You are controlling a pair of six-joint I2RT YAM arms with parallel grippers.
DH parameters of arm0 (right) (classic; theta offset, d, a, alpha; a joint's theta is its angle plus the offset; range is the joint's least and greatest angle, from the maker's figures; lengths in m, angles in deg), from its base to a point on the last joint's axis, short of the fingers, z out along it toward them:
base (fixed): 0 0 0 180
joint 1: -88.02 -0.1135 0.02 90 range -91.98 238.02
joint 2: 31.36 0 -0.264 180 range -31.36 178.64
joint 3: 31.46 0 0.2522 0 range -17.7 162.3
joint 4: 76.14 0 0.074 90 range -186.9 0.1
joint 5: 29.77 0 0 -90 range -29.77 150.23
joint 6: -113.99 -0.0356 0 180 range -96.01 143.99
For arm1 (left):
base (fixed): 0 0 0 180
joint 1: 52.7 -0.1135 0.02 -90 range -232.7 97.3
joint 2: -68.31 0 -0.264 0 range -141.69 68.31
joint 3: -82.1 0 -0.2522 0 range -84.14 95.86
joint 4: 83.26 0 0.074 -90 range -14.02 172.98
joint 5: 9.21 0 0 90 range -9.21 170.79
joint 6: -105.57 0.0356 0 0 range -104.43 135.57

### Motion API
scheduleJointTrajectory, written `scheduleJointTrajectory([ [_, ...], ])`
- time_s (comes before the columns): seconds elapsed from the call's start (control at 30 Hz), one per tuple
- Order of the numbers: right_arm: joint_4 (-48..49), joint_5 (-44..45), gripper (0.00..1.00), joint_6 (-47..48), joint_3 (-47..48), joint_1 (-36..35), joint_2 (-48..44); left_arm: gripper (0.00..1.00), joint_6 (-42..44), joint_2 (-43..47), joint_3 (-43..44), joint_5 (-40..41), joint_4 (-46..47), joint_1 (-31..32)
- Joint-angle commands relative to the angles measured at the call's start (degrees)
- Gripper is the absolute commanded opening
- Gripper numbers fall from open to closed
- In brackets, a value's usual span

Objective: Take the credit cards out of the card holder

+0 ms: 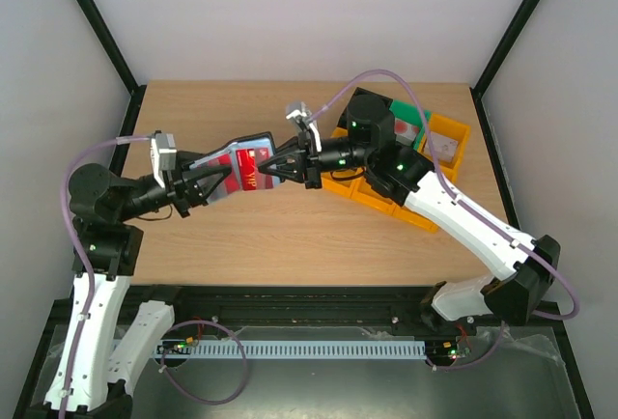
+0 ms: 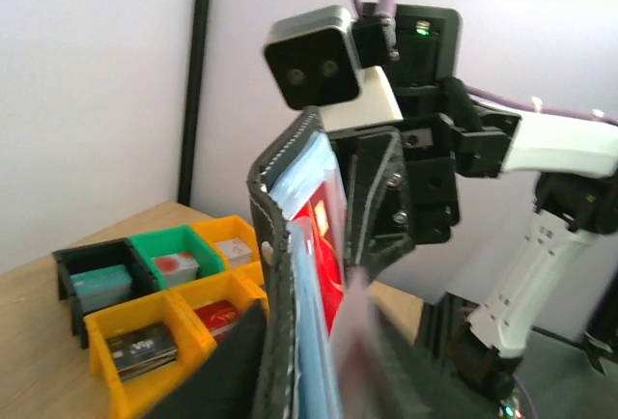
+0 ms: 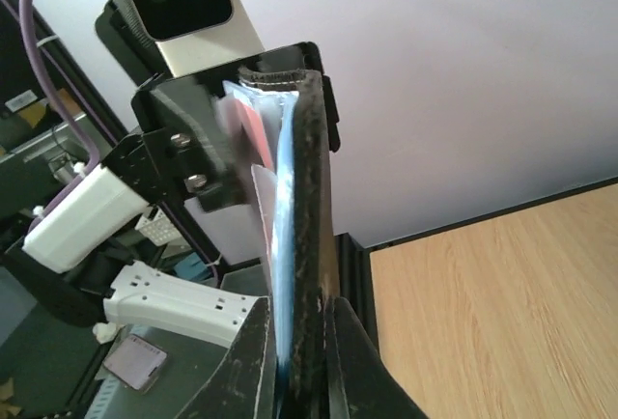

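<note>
Over wood table (image 1: 290, 245), right hand (image 1: 281, 170) and seemingly left hand (image 1: 210, 185) clamp the stitched black card holder (image 3: 309, 207).

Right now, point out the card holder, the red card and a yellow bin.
card holder (image 2: 272, 284): left wrist view, on its black stitched edge.
red card (image 1: 253, 172): top view, on its printed face.
yellow bin (image 2: 145, 392): left wrist view, on its front wall.

White link shells are joined by black joint housings on the left arm (image 1: 92, 322) and the right arm (image 1: 463, 221). Green lights (image 1: 400, 165) are shown on the joints. Lilac cables (image 1: 381, 73) are looped along both. Grey-and-black wrist cameras (image 2: 319, 57) are mounted above black, screw-studded fingers (image 2: 381, 197).
</note>
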Motion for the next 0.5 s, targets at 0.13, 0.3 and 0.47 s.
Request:
scheduleJointTrajectory([
  [0.13, -4.3, 16.2, 0.02, -3.4, 3.5, 2.3, 1.0, 0.82, -5.7, 0.2, -1.6, 27.0, -6.0, -3.1],
  [0.3, -18.4, 33.8, 0.02, -3.9, 11.2, 2.4, 7.2, 0.87, -7.0, 0.7, -1.1, 34.9, -5.1, -5.6],
  [0.47, -23.2, 37.7, 0.02, -2.2, 16.5, -0.1, 11.0, 0.69, -7.6, 2.9, -4.4, 22.9, 2.8, -5.8],
])
